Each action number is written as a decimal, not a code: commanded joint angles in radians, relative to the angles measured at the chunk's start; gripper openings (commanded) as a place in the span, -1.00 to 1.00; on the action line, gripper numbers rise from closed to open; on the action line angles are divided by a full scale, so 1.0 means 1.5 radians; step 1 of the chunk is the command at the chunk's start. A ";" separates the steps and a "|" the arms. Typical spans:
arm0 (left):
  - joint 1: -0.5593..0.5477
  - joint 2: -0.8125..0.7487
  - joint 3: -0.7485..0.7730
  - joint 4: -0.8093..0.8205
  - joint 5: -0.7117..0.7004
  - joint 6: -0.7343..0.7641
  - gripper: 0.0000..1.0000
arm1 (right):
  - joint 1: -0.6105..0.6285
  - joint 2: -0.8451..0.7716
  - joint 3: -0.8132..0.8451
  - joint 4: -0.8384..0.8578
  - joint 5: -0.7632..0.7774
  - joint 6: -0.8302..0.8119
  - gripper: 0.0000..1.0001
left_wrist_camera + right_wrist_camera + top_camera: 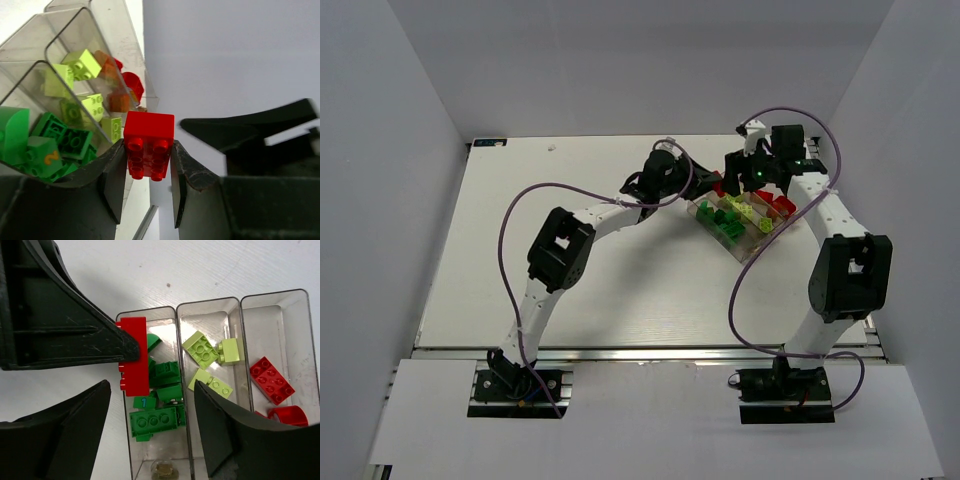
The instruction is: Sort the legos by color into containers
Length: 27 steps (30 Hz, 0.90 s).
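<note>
The left gripper (pixel 147 147) pinches a red brick (pixel 149 130) at the clear tray (pixel 176 310)'s outer wall; the right gripper (pixel 152 390) hangs open above. Its compartments separately hold dark green bricks (pixel 160 372), yellow-green bricks (pixel 200 346) and other red bricks (pixel 272 380).

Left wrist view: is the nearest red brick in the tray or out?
Out. The left end effector grips the red brick beside the tray.

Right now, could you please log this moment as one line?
left gripper: shut on red brick | right gripper: open above tray | red brick: by green compartment, not yet in red compartment
</note>
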<state>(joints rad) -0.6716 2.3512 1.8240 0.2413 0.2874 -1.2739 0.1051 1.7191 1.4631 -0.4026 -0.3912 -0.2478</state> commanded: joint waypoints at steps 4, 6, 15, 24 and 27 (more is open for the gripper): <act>-0.005 -0.072 0.005 0.030 -0.002 -0.010 -1.00 | 0.010 0.024 0.025 -0.026 -0.008 -0.021 0.39; -0.006 -0.070 0.008 0.028 0.000 -0.011 -1.00 | 0.010 0.030 0.024 -0.024 -0.009 -0.022 0.39; -0.007 -0.073 0.006 0.026 0.008 -0.012 -1.00 | 0.011 0.036 0.023 0.022 -0.031 -0.018 0.27; -0.007 -0.070 0.004 0.030 0.011 -0.017 -1.00 | 0.010 0.037 0.021 0.040 -0.072 -0.014 -0.10; -0.007 -0.069 0.004 0.033 0.011 -0.022 -0.97 | 0.011 0.039 0.022 0.035 -0.079 -0.016 -0.49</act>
<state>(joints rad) -0.6773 2.3287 1.8240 0.2714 0.2905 -1.3003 0.1219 1.7760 1.4647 -0.3862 -0.4774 -0.2687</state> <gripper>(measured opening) 0.449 0.319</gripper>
